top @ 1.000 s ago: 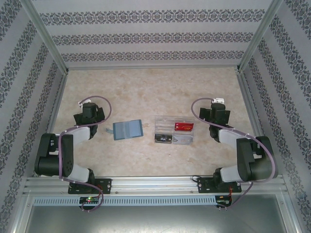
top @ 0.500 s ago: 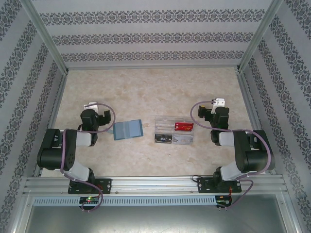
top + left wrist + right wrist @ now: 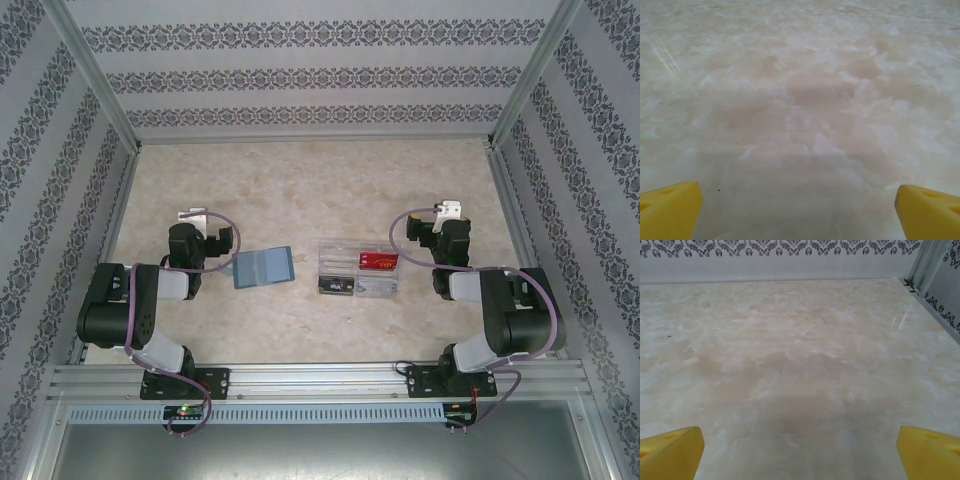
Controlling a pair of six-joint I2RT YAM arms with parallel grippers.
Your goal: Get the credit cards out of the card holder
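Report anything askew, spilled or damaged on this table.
Only the card holder stands out: it lies open, turned slightly askew to the table edge. The clear box beside it sits square. Nothing looks spilled or damaged.

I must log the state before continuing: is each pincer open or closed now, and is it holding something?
Left pincer: open, holding nothing.
Right pincer: open, holding nothing.

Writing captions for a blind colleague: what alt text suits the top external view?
A teal card holder lies flat on a marbled table, left of a clear compartmented box holding a red card. The left arm ends beside the holder's left edge and the right arm beside the box's right side.
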